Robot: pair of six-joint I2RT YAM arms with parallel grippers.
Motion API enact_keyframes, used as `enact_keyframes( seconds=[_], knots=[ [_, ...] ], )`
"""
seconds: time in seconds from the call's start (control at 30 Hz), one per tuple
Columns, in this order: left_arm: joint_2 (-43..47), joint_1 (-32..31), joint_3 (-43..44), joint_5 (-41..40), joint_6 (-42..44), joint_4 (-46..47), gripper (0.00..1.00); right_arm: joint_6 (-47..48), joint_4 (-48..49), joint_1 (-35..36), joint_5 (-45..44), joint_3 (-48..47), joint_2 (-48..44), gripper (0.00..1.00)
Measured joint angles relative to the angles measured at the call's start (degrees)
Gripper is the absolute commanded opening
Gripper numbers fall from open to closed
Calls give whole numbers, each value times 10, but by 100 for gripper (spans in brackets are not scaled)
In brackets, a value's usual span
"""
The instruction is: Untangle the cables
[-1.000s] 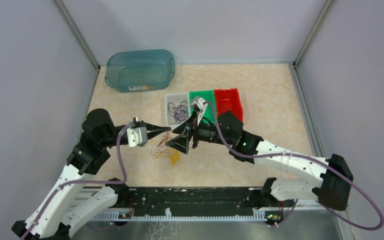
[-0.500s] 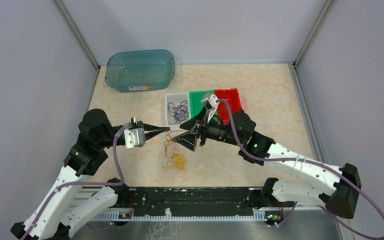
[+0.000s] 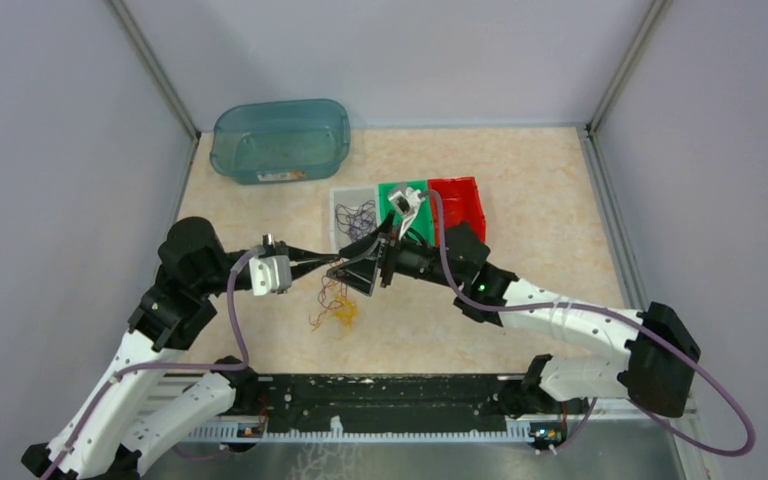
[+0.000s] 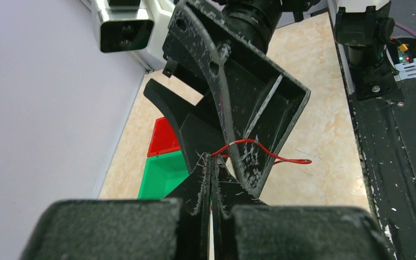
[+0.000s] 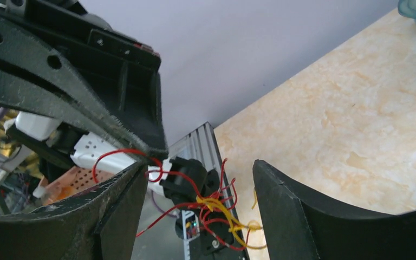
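Observation:
My left gripper (image 3: 334,263) is shut, pinching a red cable (image 4: 260,153) at its tip (image 4: 212,158). A tangle of red and yellow cables (image 3: 332,305) hangs from it, clear of the table. My right gripper (image 3: 353,275) is open, tip to tip with the left one. In the right wrist view the tangle (image 5: 225,208) hangs between my open fingers (image 5: 124,211), touching neither pad. The left fingertips (image 5: 141,143) hold the red strand just above my left finger. A clump of dark purple cables (image 3: 357,216) lies in the grey bin (image 3: 338,237).
Green bin (image 3: 407,194) and red bin (image 3: 457,200) stand beside the grey one, behind the right wrist. A teal tub (image 3: 280,140) sits at the back left. A black rail (image 3: 390,395) runs along the near edge.
My right gripper swung out to the right, then came back left to meet the left gripper's tip. The hanging tangle swayed a little. The left arm stayed put.

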State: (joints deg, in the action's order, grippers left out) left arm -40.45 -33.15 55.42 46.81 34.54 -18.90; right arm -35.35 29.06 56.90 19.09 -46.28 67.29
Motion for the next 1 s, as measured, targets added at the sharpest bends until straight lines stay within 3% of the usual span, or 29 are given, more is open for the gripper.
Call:
enact_keyframes(
  seconds=[0.43, 0.8, 1.0],
  knots=[
    [-21, 0, 29, 0, -27, 2, 1, -12, 57, 33, -71, 4, 88, 65],
    [-45, 0, 167, 26, -98, 45, 1, -13, 83, 33, -138, 25, 138, 63],
    [-49, -2, 201, 27, -112, 69, 0, -14, 82, 33, -160, 44, 164, 60]
  ],
)
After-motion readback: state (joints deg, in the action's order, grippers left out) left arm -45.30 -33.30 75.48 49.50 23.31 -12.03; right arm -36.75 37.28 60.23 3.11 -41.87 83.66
